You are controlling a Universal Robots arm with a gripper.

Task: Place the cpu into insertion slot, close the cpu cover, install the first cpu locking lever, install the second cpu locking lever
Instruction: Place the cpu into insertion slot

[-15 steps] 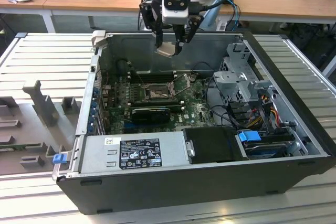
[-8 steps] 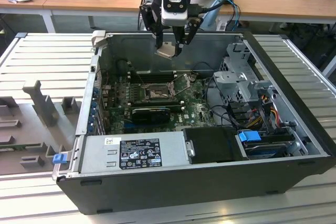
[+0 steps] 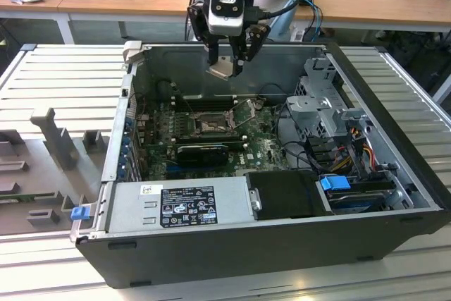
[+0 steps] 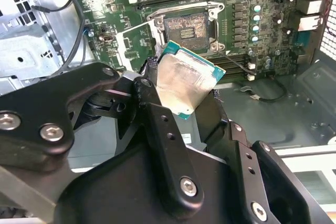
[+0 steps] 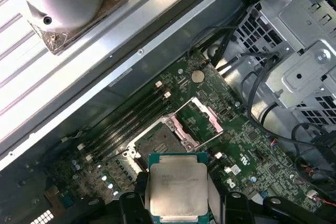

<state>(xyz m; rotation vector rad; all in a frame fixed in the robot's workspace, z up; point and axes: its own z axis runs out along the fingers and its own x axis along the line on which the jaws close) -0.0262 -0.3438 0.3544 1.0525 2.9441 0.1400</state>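
There is one cpu [image 5: 177, 187], one insertion slot [image 5: 160, 141] and one cpu cover [image 5: 185, 129]. One gripper [image 3: 229, 65] shows two fingers [image 4: 157, 124]. One computer case [image 3: 246, 259] holds one motherboard [image 3: 261, 149], one grey power supply box [image 3: 180, 202], one drive cage [image 3: 320, 103] and one coin battery [image 5: 197, 76]. There are two blue clips: one clip [image 3: 80, 211] at the case's corner, one clip [image 3: 335, 182] inside.

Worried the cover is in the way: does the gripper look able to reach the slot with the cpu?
Probably yes. The cover is swung open beside the slot, whose pin field lies bare with nothing seen over it. The gripper holds the cpu above the open case.
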